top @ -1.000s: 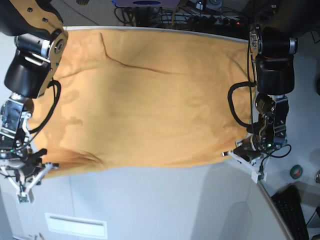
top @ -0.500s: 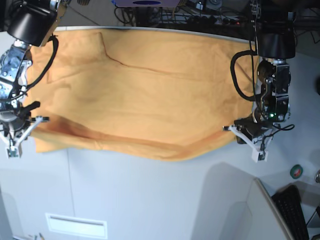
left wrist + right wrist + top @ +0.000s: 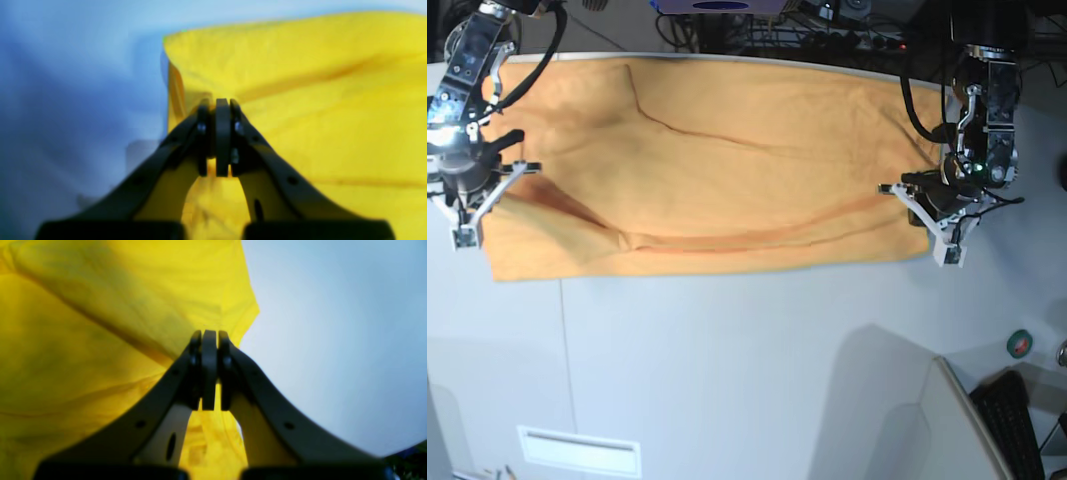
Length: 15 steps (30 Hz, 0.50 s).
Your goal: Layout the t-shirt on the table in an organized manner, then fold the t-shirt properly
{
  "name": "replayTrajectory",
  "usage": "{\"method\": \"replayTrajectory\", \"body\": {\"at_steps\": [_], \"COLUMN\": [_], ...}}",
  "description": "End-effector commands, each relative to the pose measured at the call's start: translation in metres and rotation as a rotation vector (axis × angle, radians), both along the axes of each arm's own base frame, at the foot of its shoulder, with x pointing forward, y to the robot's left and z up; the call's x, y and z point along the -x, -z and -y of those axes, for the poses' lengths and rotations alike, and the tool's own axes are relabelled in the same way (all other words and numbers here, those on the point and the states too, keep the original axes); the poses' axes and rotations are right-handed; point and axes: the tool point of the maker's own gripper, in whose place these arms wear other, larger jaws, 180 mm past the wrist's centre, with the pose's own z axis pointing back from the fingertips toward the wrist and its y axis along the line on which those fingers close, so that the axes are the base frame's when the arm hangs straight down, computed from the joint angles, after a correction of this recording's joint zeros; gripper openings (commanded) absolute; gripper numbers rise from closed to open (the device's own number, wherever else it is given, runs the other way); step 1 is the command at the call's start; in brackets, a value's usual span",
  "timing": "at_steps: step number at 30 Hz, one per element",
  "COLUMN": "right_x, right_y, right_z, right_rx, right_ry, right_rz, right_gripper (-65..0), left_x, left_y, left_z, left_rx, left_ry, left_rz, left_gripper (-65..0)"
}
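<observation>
The light-orange t-shirt (image 3: 727, 150) lies spread across the far part of the white table (image 3: 727, 350). Its near part is doubled over, with a long fold crease running across it. My left gripper (image 3: 924, 215) is on the right of the base view, shut on the shirt's right edge. The left wrist view shows its fingertips (image 3: 222, 103) pinching the fabric (image 3: 317, 100). My right gripper (image 3: 479, 205) is on the left of the base view, shut on the shirt's left edge. The right wrist view shows it (image 3: 209, 335) pinching the cloth (image 3: 100, 323). The line drawing and neck tag are hidden.
A thin dark seam (image 3: 564, 340) runs down the table. A white label (image 3: 579, 451) lies near the front edge. A green tape roll (image 3: 1020, 343) and a black keyboard (image 3: 1017, 425) sit at the lower right. Cables crowd the back edge (image 3: 827, 35).
Both grippers have moved toward the table's far side with the shirt's near hem, laying it over the shirt. The shirt's near edge now sits farther back.
</observation>
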Motion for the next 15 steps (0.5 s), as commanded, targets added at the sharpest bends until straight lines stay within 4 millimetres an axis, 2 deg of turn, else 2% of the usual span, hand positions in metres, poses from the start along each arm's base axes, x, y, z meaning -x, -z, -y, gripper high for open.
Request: {"method": "replayTrajectory", "body": {"at_steps": [1,6,10,15], "right_x": [-0.006,0.007,0.02,0.037], "right_y": [-0.013,-0.021,-0.025,-0.018], "right_z": [0.003,0.003,0.001,-0.001], "right_rx": [0.018,0.041,0.049,0.045], "right_ry": [0.005,0.005,0.02,0.025], "right_rz": [0.038,0.037,0.006,-0.03], "right_gripper": [-65.0,-65.0,-65.0,-65.0], "left_x": [-0.006,0.01,0.009,0.008], "left_y": [-0.015,-0.015,-0.017,-0.021], "left_z": [-0.003,0.003,-0.001,-0.007], "left_rx": [-0.018,-0.02,-0.033,-0.051], "left_ry": [0.019,0.039,0.041,0.047], "left_rz": [0.035,0.016,0.018,0.022], "left_gripper": [-65.0,-65.0,-65.0,-65.0]}}
